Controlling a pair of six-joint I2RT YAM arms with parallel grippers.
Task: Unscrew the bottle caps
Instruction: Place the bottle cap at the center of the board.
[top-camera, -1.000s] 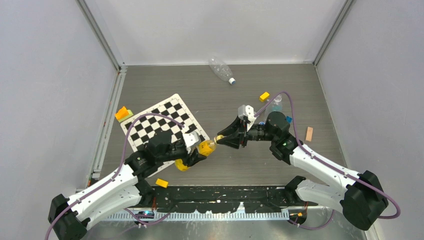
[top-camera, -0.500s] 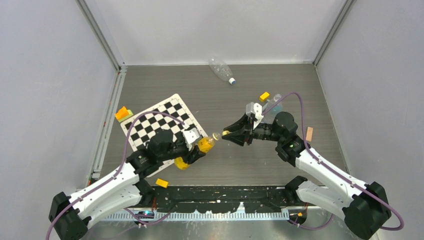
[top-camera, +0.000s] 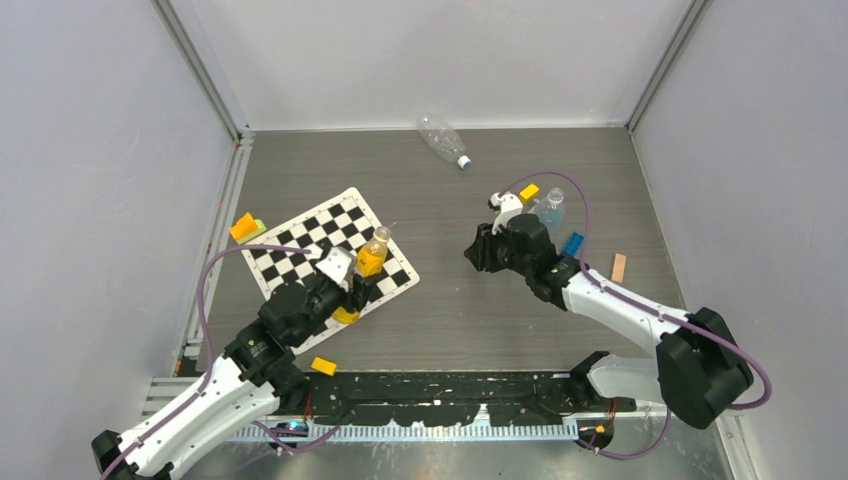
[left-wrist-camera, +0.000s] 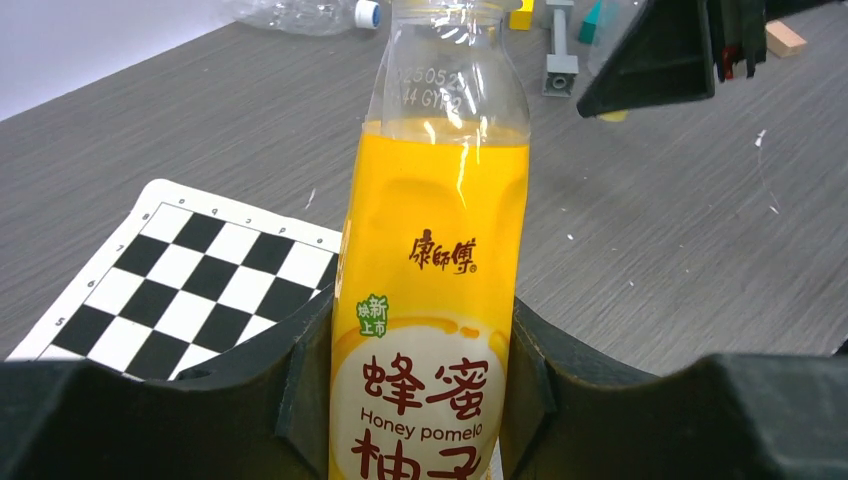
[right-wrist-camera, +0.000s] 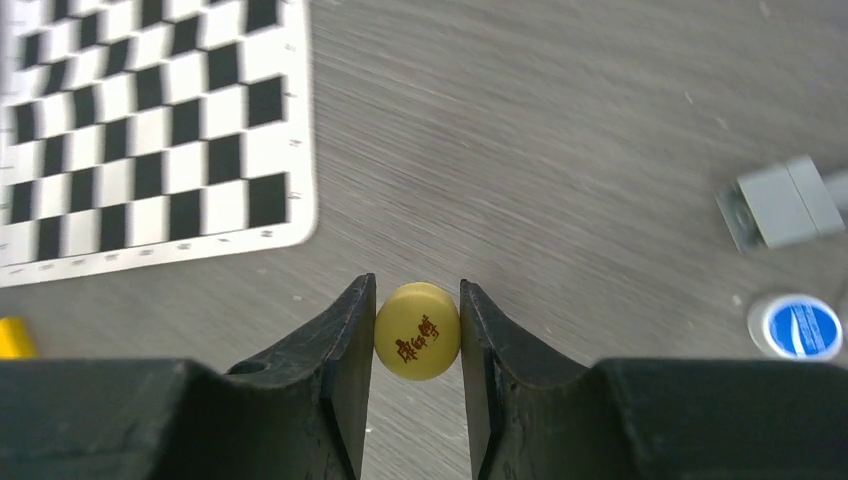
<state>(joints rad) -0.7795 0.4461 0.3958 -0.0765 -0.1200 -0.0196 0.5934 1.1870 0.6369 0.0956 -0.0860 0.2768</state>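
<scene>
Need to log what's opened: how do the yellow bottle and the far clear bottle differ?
The yellow bottle is held upright by the left gripper; the clear bottle lies on its side, free. The yellow bottle is uncapped and holds yellow drink; the clear bottle is capped and looks empty. Both are plastic.

Left gripper (top-camera: 358, 288) is holding a small yellow-orange plastic bottle (top-camera: 371, 260) over a black-and-white checkered board (top-camera: 300, 250), right gripper (top-camera: 474, 252) hovering apart.

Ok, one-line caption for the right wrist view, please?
Right gripper pinching the loose yellow cap above the grey table, checkerboard mat at upper left.
</scene>
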